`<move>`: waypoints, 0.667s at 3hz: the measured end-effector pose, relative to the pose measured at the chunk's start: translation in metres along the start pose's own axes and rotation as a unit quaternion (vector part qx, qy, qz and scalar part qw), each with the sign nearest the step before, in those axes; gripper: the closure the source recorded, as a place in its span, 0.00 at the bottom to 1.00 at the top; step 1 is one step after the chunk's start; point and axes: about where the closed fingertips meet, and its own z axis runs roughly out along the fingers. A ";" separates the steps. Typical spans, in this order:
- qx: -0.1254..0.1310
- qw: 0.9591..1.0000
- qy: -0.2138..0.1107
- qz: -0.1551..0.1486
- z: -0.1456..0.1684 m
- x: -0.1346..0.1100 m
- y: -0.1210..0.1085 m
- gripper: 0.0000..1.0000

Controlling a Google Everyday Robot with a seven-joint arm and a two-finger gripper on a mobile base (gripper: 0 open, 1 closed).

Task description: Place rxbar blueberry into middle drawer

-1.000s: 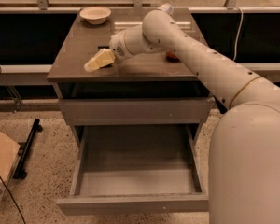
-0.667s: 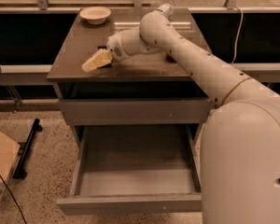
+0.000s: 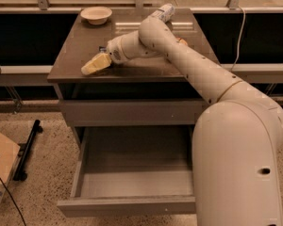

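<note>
One small dark-blue patch was all that showed of what I took to be the rxbar blueberry [image 3: 103, 48]. It lay on the desk [image 3: 80, 39] just behind the gripper [image 3: 95, 64], close against the wrist, on the side away from the desk's front edge. The rest of the bar was hidden, so I could not read its long axis, and I could not say whether the gripper already covered part of it. How wide or narrow the gripper stood could not be told either.

The gripper itself lay low over the desk near the front left corner, pointing toward that corner. I judged that the coming move depended on this: the bar was on the wrist side, not ahead of the tip, so the grasp had to be made there before any carrying.

The middle drawer [image 3: 132, 182] stood pulled out below, under and in front of the gripper, so the way to it went forward over the desk's edge and then down. A bowl [image 3: 96, 14] and a bottle [image 3: 164, 12] stood well behind the gripper.

Compared with the earlier frame, the gripper had moved slightly toward the left front, and the big shoulder had come across and hid the drawer's right wall.
</note>
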 end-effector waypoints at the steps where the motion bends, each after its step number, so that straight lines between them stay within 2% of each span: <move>1: 0.003 1.000 0.005 0.008 0.000 0.007 -0.001 0.16; 2: 0.007 1.000 0.006 0.010 -0.004 0.011 0.000 0.38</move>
